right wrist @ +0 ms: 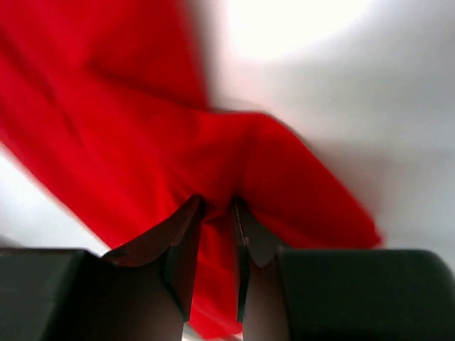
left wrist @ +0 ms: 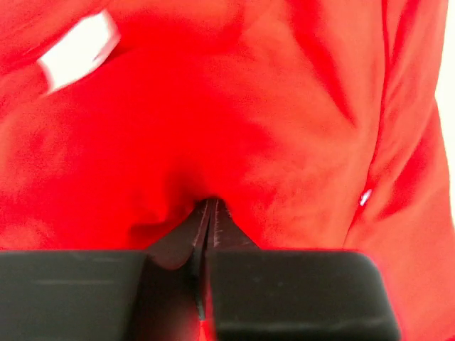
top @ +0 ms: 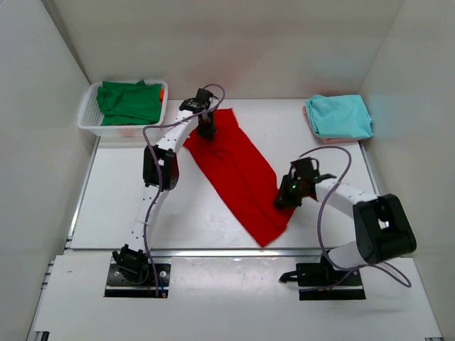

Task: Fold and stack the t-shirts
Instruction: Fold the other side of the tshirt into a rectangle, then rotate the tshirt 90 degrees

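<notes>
A bright red t-shirt [top: 238, 174] lies folded into a long strip, running from the far middle of the table to the near middle. My left gripper [top: 207, 132] is shut on its far end; the left wrist view shows the cloth [left wrist: 234, 128] pinched between closed jaws [left wrist: 210, 206]. My right gripper [top: 284, 201] is partly open at the strip's near right edge; the right wrist view shows red cloth [right wrist: 142, 135] bunched between the jaws [right wrist: 218, 206]. A teal t-shirt [top: 340, 116] lies folded at the far right. A dark green t-shirt [top: 129, 101] lies in the basket.
A white mesh basket [top: 91, 122] stands at the far left corner. White walls close in the table on the left, back and right. A pink cloth edge [top: 311, 126] shows under the teal shirt.
</notes>
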Available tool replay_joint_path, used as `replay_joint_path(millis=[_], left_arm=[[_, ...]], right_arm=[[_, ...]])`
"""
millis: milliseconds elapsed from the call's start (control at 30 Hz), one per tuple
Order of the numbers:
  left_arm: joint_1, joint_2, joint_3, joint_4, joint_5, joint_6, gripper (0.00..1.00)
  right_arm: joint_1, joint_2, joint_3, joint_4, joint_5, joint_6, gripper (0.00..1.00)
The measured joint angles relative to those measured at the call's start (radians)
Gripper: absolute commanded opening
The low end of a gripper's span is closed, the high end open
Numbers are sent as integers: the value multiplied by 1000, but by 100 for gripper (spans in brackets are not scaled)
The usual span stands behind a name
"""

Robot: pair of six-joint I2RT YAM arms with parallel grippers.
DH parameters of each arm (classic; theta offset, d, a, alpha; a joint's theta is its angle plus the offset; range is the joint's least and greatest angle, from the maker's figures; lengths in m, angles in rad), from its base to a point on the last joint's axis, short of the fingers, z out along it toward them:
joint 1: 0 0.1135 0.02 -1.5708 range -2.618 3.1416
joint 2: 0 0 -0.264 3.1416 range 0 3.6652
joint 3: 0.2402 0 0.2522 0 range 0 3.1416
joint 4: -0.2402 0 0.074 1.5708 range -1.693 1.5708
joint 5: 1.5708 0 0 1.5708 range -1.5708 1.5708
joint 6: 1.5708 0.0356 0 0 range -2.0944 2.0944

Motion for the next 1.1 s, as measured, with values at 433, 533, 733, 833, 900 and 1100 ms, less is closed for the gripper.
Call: replay_joint_path(millis=[433, 533, 733, 833, 900, 1100], left_arm=[[11, 116, 145, 124, 221, 30, 7], [15, 135, 169, 153, 260, 19, 6], [40, 167, 173, 278, 336, -34, 6], [55, 181, 196, 305, 356, -56, 6], [68, 182, 198, 337, 382, -73, 6], [88, 8, 53, 399, 459, -111, 15]], right_arm=[[567, -54, -214, 439, 88, 502, 18], [582, 24, -157, 473, 63, 506, 19], [619, 94, -47, 396, 98, 477, 17], [660, 9, -111, 396, 144, 452, 22], [679, -76, -189, 406, 151, 422, 9], [654, -207, -245, 344, 197, 340, 24]])
